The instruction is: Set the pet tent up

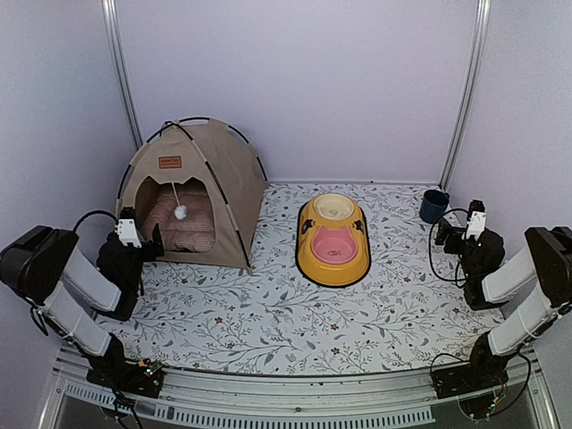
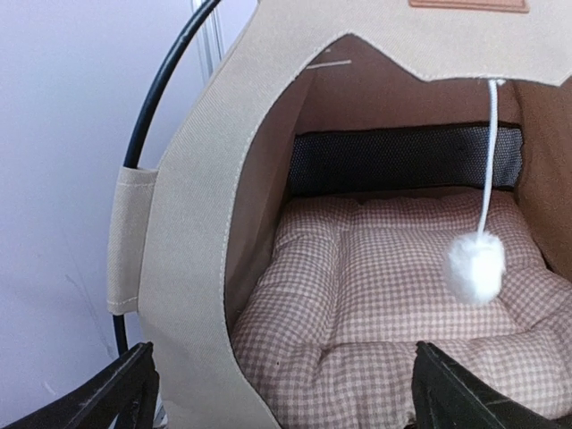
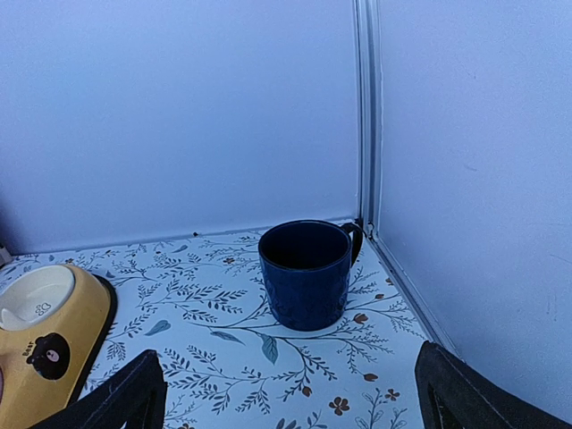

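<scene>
Near edge, left: left gripper (image 1: 150, 241) raised off the floral table (image 1: 268, 331), fingers (image 2: 107, 398) spread wide, holding nothing, aimed into the tent doorway just ahead. Near edge, right: right gripper (image 1: 451, 234) likewise wide apart and empty, pointed toward the far right corner. Mid-table, right of centre: yellow oval bowl stand (image 1: 335, 268) lying flat, pink bowl (image 1: 334, 243) in its near well, cream bowl (image 1: 333, 206) in its far well. Far left: pet tent (image 1: 228, 170) standing upright and erected, tan fabric taut over crossed black poles (image 1: 246, 143), doorway facing near-left toward the left gripper. Brown label (image 1: 170, 163) above the arch. White pom-pom (image 2: 474, 268) hanging on a cord in the doorway, above the pink checked cushion (image 2: 384, 295) lying flat inside. Black mesh panel (image 2: 402, 156) on the tent's back wall, behind the cushion. Pole threaded through a fabric sleeve (image 2: 130, 241) left of the doorway. Far right corner: dark blue mug (image 3: 306, 273), upright, well apart from the bowl stand and the right gripper.
</scene>
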`<move>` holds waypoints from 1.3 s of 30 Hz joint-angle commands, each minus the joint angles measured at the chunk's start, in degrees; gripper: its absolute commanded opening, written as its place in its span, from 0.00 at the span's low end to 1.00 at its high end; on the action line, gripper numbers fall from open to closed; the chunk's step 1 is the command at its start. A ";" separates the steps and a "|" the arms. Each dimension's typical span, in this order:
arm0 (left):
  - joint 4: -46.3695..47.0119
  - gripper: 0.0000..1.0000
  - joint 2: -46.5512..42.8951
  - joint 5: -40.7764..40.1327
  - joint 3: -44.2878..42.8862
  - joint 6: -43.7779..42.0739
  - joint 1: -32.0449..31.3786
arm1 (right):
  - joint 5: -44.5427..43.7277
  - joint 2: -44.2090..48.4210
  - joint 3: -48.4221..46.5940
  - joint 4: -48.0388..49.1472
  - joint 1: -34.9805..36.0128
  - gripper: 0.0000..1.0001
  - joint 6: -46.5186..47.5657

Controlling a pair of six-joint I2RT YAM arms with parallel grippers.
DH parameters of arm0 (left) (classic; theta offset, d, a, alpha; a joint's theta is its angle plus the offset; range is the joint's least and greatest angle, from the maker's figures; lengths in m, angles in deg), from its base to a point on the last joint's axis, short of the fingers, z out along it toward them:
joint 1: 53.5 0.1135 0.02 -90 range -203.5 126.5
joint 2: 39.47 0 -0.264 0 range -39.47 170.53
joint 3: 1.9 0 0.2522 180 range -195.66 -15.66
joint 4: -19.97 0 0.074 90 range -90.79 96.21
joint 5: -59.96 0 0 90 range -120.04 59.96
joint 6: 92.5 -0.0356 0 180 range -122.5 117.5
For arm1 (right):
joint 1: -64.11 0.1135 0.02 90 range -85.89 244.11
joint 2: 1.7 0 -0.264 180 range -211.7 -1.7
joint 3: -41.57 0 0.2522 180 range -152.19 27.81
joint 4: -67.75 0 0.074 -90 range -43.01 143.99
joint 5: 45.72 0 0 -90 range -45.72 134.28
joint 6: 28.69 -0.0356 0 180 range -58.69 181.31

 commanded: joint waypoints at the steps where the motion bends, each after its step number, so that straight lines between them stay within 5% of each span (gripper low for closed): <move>1: 7.78 0.99 1.90 4.22 1.18 -0.21 0.75 | 0.31 -0.70 -0.89 0.03 0.03 0.99 0.44; 6: 0.30 0.99 1.59 3.94 -2.78 1.45 1.87 | 0.40 -0.70 -0.94 0.05 0.05 0.99 0.44; 39: 1.00 0.99 1.88 4.00 -2.74 1.42 1.92 | 0.40 -0.86 -0.95 0.16 -0.01 0.99 0.53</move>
